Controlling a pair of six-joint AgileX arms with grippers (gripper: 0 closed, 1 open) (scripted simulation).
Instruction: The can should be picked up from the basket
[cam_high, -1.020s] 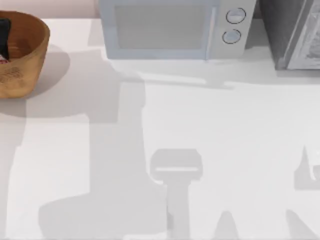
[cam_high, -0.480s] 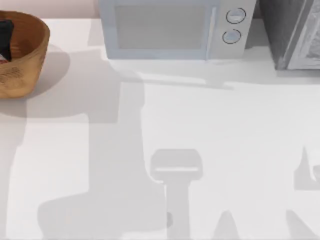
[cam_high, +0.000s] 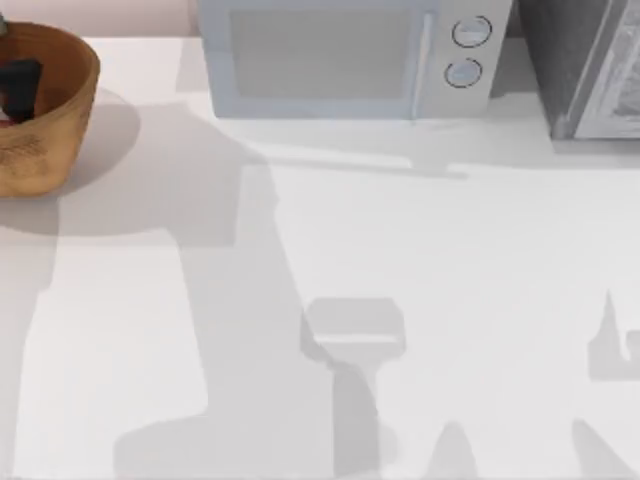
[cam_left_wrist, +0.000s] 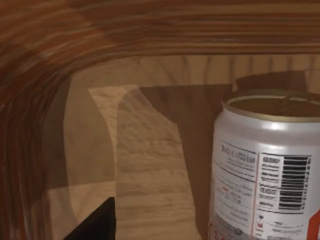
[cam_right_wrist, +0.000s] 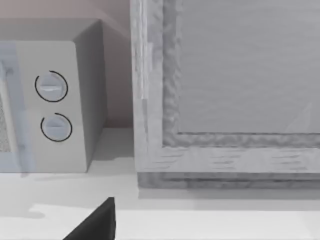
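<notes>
The round orange-brown basket (cam_high: 55, 120) stands at the table's far left back corner. My left gripper (cam_high: 20, 80) shows as a dark shape down inside it. In the left wrist view the can (cam_left_wrist: 265, 170) stands upright on the basket's wooden floor (cam_left_wrist: 145, 165); it has a white body with a barcode, a bit of red label and a dull gold top. A dark tip of the left gripper (cam_left_wrist: 97, 225) sits low beside the can, apart from it. My right gripper (cam_right_wrist: 95, 225) is parked, facing the back of the table.
A white microwave (cam_high: 345, 55) with two round knobs stands at the back centre. A grey cabinet (cam_high: 590, 65) stands at the back right. The arms cast shadows across the open white table surface (cam_high: 450, 260).
My left gripper has shifted a little to the right and lower inside the basket. Its arm's shadow on the table has swung right. The right arm has not moved.
</notes>
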